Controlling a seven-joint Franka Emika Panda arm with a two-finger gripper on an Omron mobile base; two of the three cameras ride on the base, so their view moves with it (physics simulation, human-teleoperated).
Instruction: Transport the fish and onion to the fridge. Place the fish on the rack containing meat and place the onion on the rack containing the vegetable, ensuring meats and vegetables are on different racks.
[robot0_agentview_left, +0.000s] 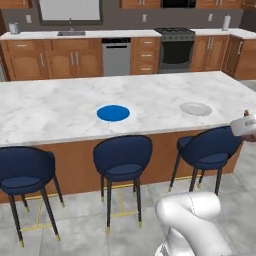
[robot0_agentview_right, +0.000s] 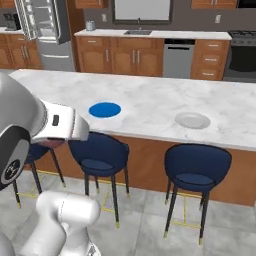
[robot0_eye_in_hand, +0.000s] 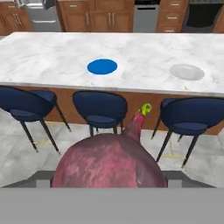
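The onion (robot0_eye_in_hand: 109, 162), a reddish-purple ball with a thin stalk ending in a green tip, sits low in the hand view between my fingertips. My gripper (robot0_eye_in_hand: 112, 177) is shut on the onion and holds it in the air, short of the kitchen island and above the stools. A sliver of the onion (robot0_agentview_left: 246, 113) peeks over my white hand at the right edge of the left base view. The fridge (robot0_agentview_right: 47, 30) stands far off at the back left, its door swung open with bins showing. The fish is out of view.
A long marble island (robot0_agentview_left: 60, 107) runs across in front of me, carrying a blue plate (robot0_agentview_left: 113, 113) and a pale grey plate (robot0_agentview_left: 195, 108). Three navy stools (robot0_agentview_left: 123, 160) line its near side. Cabinets, a dishwasher and an oven lie beyond.
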